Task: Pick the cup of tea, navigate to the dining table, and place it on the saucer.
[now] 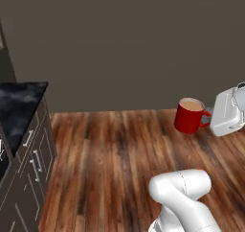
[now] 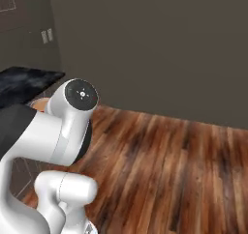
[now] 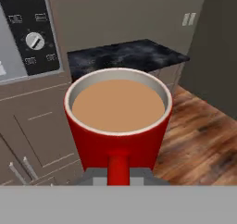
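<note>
The cup of tea point(image 1: 190, 115) is a red mug full of light brown tea, and it hangs in the air above the wooden floor at the right. My gripper point(image 1: 208, 117) reaches in from the right edge and is shut on the mug's side handle point(image 1: 206, 119). In the hand view the cup of tea point(image 3: 118, 121) stands upright right in front of the camera. Its handle point(image 3: 118, 167) points toward me between my gripper point(image 3: 118, 176) fingers. The saucer and the dining table with its stools are out of view.
A black marble-topped counter point(image 1: 19, 106) over dark cabinets point(image 1: 33, 164) stands at the left, also seen as the counter point(image 3: 125, 56). An appliance panel with a knob point(image 3: 34, 41) sits beside it. Brown wooden floor point(image 1: 115, 159) stretches ahead to a dark wall point(image 1: 124, 44).
</note>
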